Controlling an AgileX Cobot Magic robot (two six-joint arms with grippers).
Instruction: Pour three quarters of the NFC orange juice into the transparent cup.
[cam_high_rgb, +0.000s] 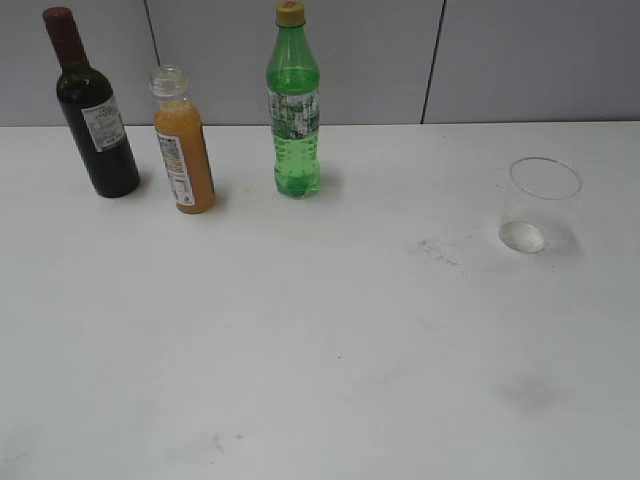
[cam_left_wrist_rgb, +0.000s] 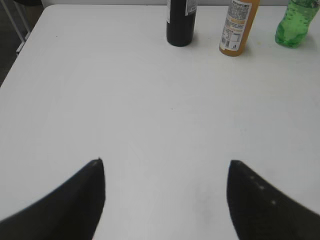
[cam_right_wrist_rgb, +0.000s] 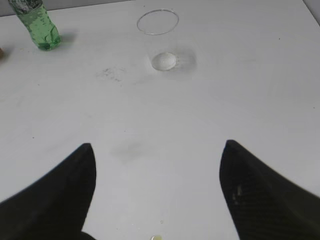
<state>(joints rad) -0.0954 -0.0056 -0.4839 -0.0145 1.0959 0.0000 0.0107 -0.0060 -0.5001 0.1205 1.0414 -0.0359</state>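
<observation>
Along the far edge of the white table (cam_high_rgb: 320, 350), toward its far left corner, three bottles stand upright in a row: the dark wine bottle (cam_high_rgb: 92, 110) nearest that corner, the NFC orange juice (cam_high_rgb: 182, 145) just beside it, and the green bottle (cam_high_rgb: 294, 105) a little further along toward the middle. The juice bottle has no cap on, its clear threaded neck bare, and cloudy orange fills it up to the shoulder. It touches neither neighbour.

Over toward the far right corner, well apart from the bottles, sits the transparent cup (cam_high_rgb: 540, 205), upright and alone, with nothing orange in it. A few faint grey smudges mark the tabletop between the cup and the near edge.

Neither arm shows in the exterior view. From the left wrist, the left gripper (cam_left_wrist_rgb: 165, 172) hangs over bare table with its dark fingers (cam_left_wrist_rgb: 75, 200) spread wide, holding nothing, the juice bottle up ahead near the far edge. From the right wrist, the right gripper (cam_right_wrist_rgb: 157, 152) is spread wide too, holding nothing, the cup straight ahead of it
</observation>
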